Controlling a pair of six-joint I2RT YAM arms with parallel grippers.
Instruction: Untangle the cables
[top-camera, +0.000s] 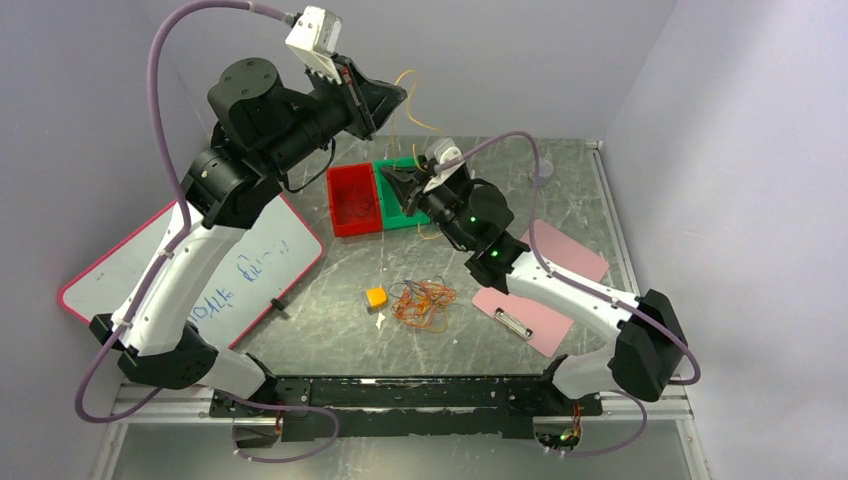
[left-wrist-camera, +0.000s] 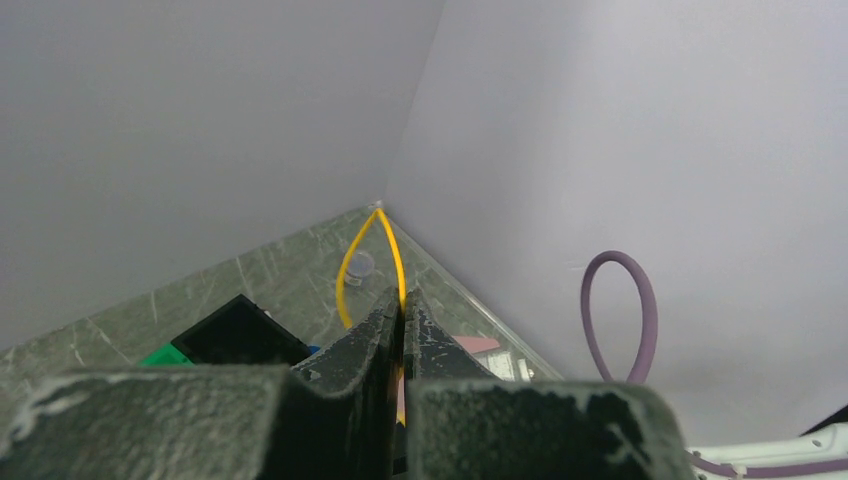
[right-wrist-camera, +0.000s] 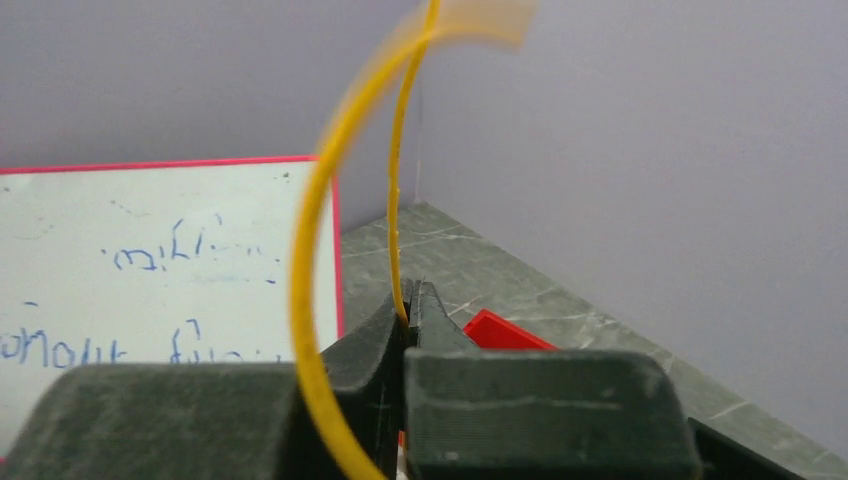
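Note:
A tangle of thin orange, red and dark cables (top-camera: 422, 303) lies on the table in front of the arms. One yellow cable (top-camera: 420, 122) is lifted away from it and runs between my two grippers. My left gripper (top-camera: 395, 95) is raised high at the back and is shut on this yellow cable, which loops out past its tips (left-wrist-camera: 343, 270). My right gripper (top-camera: 405, 185) hovers over the bins, lower down, and is shut on the same yellow cable (right-wrist-camera: 397, 200). The left gripper tips (left-wrist-camera: 403, 300) and the right gripper tips (right-wrist-camera: 410, 295) are well apart.
A red bin (top-camera: 355, 200) and a green bin (top-camera: 400, 215) stand at the back centre. A whiteboard (top-camera: 250, 270) lies at the left. A pink clipboard (top-camera: 530, 310) and a pink sheet (top-camera: 570, 250) lie at the right. A small orange block (top-camera: 375, 297) sits beside the tangle.

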